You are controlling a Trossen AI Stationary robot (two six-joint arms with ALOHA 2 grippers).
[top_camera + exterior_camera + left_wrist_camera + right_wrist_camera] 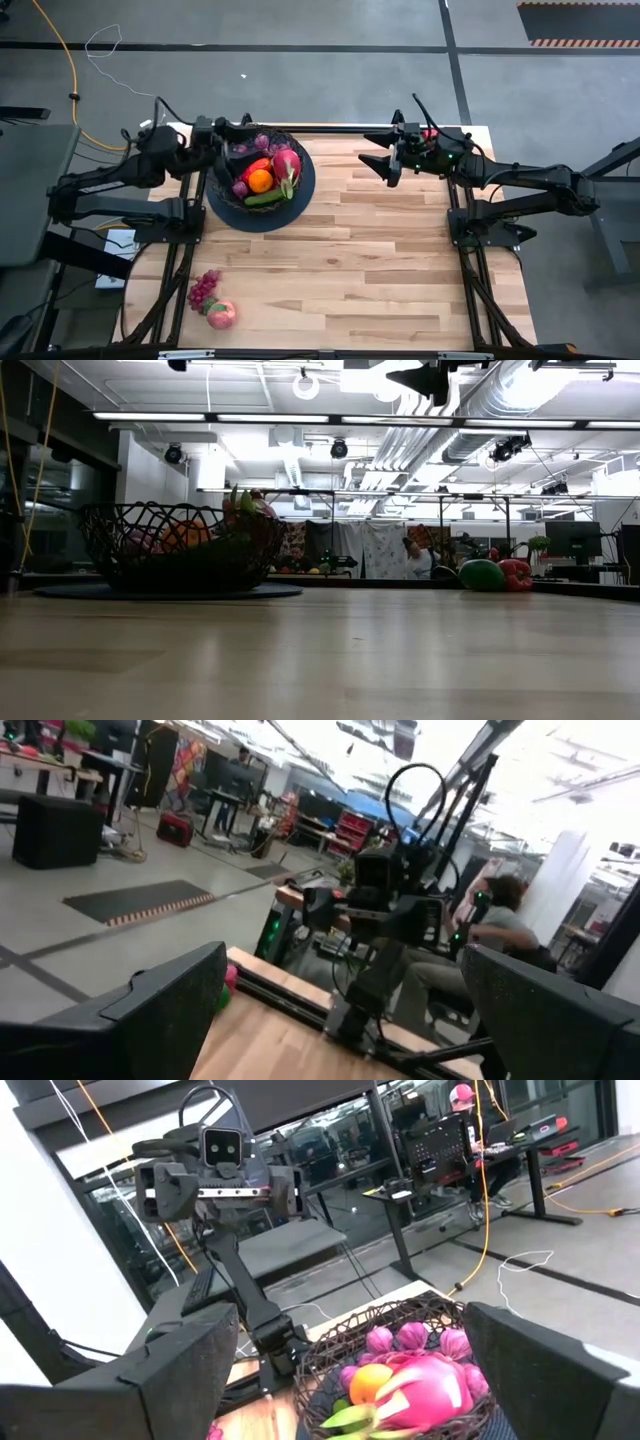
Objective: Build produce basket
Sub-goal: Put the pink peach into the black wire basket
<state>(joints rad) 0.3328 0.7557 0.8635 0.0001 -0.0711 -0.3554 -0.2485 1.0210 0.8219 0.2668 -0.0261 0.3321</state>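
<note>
Basket (226,193) on round dark mat at far left of table, full of produce: orange (260,180), green cucumber (265,198), pink dragon-fruit-like piece (286,164), round purple bulbs (240,187), red piece next to orange. Right wrist view looks into basket (340,1342) from the side & shows orange (371,1383), pink fruit (432,1387) and purple pieces (412,1338) behind it. Low view shows mesh wall of basket (130,550) w/ orange (186,535) inside, plus green pepper (482,575) and red pepper (515,574) at far right edge of table; high view shows only a bit of red there, under right arm.

Two pieces not in basket, seen only in high view: grape bunch (204,289) & pink peach (221,314), touching, near front left corner.

Left gripper (233,139) up over far rim of basket, fingers apart, holding nothing; same in left wrist view, fingers (150,1010) wide.

Right gripper (375,149) at far right side of table, well apart from basket, fingers (175,1360) spread, nothing between.

Person sitting at desk beyond table in left wrist view (490,935).
</note>
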